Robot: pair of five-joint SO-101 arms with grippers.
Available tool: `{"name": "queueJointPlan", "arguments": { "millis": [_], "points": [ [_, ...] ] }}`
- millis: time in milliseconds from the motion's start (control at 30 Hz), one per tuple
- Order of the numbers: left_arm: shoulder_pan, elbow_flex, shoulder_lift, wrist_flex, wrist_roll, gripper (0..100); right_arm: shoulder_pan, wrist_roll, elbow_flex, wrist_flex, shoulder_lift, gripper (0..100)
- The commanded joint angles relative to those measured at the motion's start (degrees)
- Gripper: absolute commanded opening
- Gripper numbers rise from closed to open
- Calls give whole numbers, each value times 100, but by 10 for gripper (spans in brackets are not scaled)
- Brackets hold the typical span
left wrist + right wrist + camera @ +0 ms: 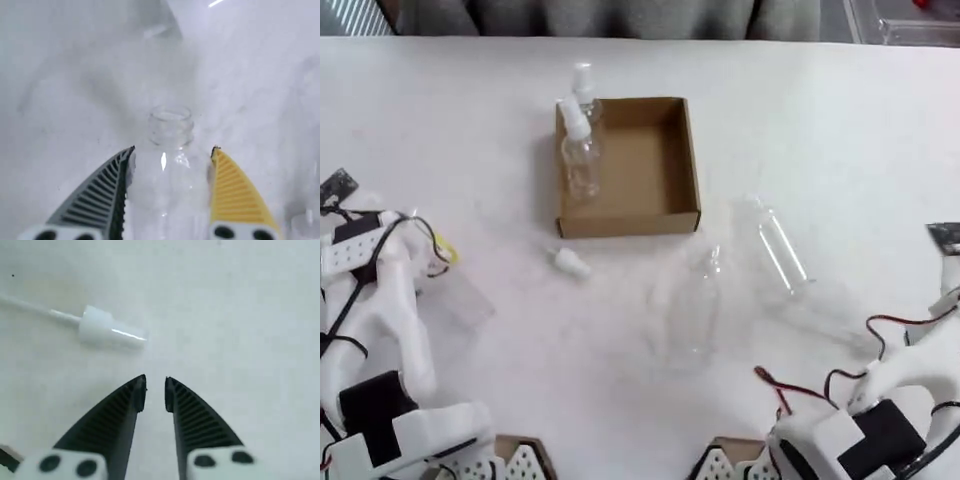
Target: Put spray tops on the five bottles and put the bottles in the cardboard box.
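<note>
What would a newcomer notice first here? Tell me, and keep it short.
The brown box in the middle of the table draws the eye first, with a capped bottle lying along its left wall. Next, the left pincer grips an uncapped bottle by its shoulders. The right pincer hangs near a loose spray top.

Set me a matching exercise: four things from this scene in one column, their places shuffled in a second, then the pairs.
1. capped bottle
2. loose spray top
3. open-necked bottle
4. bottle lying flat

A. between the left end effector's fingers
B. on the table beside the cardboard box's near wall
C. inside the box
D. on the table, on the right arm's side

Pairs: 1-C, 2-B, 3-A, 4-D
</note>
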Motion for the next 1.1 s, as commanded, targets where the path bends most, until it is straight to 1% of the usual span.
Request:
{"name": "queueJointPlan", "arguments": {
  "millis": [0,67,200,367,533,667,867,1000,1067],
  "points": [
    [92,-9,-57,-132,26,60,268,-404,-290,462,-40,34],
    [92,-9,-57,-132,26,60,382,-404,-237,523,-4,14],
    [92,18,-57,-281,26,60,479,-387,343,426,-57,17],
    [92,18,-48,-290,26,60,321,-448,1116,-787,-13,17],
    [92,18,-48,-290,26,60,57,-1222,1442,-1745,-4,17],
    [92,18,-48,-290,26,60,-251,-1618,1442,-2123,-4,17],
    [92,18,-48,-290,26,60,-919,-2145,1327,-2651,207,19],
    [92,18,-48,-290,26,60,-1262,-2409,642,-2615,725,20],
    [92,18,-48,-290,26,60,-1297,-2602,132,-2352,989,21]
  ]
}}
